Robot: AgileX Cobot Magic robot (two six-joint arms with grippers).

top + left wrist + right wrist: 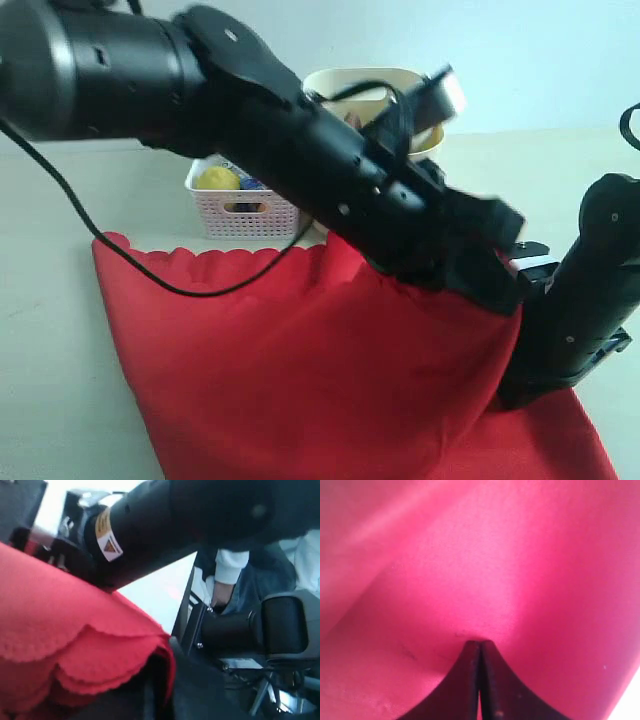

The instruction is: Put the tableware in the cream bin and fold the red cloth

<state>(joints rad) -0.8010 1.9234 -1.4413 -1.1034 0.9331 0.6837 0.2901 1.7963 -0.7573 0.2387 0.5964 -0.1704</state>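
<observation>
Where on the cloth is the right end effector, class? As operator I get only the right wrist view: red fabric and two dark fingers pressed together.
Observer: The exterior view shows the red cloth raised at its right side, where the right arm stands.
Operator: Is the other arm near?
Observer: Yes, the left arm reaches across to that same raised part.
Operator: And the bin?
Observer: The cream bin stands beyond the cloth, partly hidden by the left arm.

A plain pale blue-white wall [560,60] stands behind the far edge of the beige desk [50,330]. The light over the desk is bright and even.
</observation>
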